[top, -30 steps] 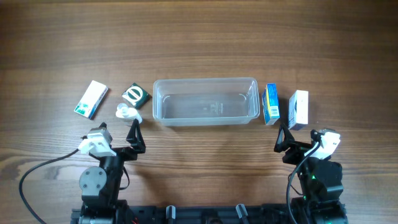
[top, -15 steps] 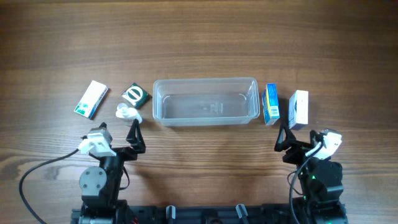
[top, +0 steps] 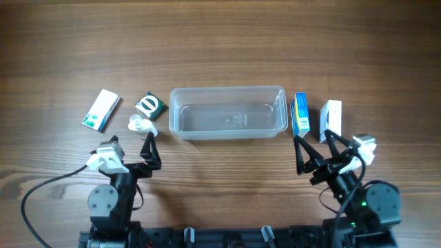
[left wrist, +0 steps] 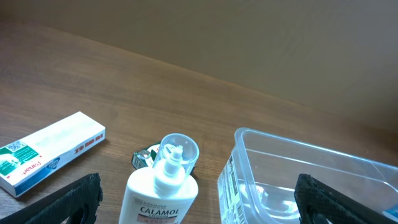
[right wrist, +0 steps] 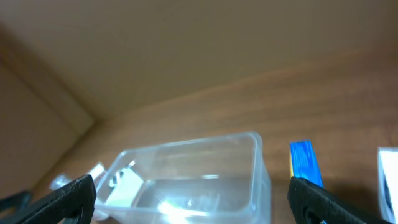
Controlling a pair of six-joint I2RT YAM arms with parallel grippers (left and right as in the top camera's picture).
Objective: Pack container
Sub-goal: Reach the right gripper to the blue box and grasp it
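The clear plastic container [top: 228, 111] sits empty at the table's middle; it also shows in the left wrist view [left wrist: 292, 168] and the right wrist view [right wrist: 249, 155]. A white Calamol bottle [top: 141, 125] lies left of it, directly ahead of my open, empty left gripper [top: 131, 147], as the left wrist view shows [left wrist: 163, 193]. A blue box [top: 300, 115] and a white box [top: 331, 121] stand right of the container. My right gripper [top: 315, 153] is open and empty, just short of those two boxes.
A white-and-green box [top: 101, 109] lies at the far left, and a small dark green box [top: 149, 105] lies between it and the container. Cables [top: 41, 193] run beside both arm bases at the front edge.
My right gripper has moved forward and swung left, toward the blue and white boxes. The left arm has not moved.
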